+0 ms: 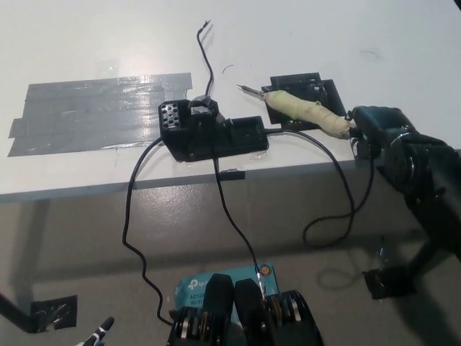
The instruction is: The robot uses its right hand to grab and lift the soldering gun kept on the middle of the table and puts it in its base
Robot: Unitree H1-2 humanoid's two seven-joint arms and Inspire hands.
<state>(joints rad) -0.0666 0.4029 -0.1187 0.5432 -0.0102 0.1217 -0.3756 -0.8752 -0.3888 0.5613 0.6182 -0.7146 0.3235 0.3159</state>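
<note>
The right hand (374, 130) has its fingers clamped on the rear end of the soldering gun (302, 109), which still lies on the worktop (288, 36), and its trailing cord (338, 209) may snag and spoil entry into the base (212, 133).

Soldering gun (301, 109) on white table (302, 36), black right hand (374, 130) at its handle end, black base (212, 133) nearby

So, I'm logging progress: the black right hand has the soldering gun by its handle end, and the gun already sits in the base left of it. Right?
Not quite. In the head view the right hand grips the soldering gun at its handle end, but the gun is outside the base, over a black plate.
</note>
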